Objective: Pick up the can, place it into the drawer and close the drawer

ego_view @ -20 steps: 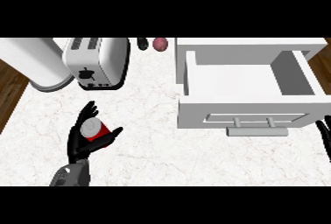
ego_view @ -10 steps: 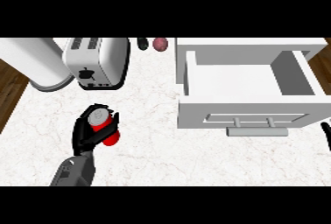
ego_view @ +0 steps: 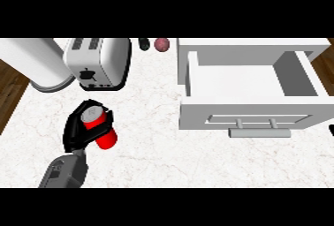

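A red can (ego_view: 105, 137) with a silver top sits tilted in my left hand (ego_view: 74, 133), whose black fingers curl round it over the left part of the white marble counter (ego_view: 157, 150). The grey left forearm (ego_view: 64, 171) comes in from below. To the right the white drawer (ego_view: 248, 109) stands pulled open, its inside bare, with a grey handle (ego_view: 258, 132) on its front. The can is well to the left of the drawer's front. Only a dark sliver of my right hand (ego_view: 331, 129) shows at the right edge.
A white toaster (ego_view: 99, 64) stands at the back left beside a tall white cylinder (ego_view: 36, 62). A small reddish-brown object (ego_view: 161, 44) and a dark one (ego_view: 143, 43) lie at the back. Wooden floor (ego_view: 9, 84) lies beyond the counter's left edge.
My left hand went from open around the upright can to curled on it. The can now lies tilted in the hand, a little further from me.
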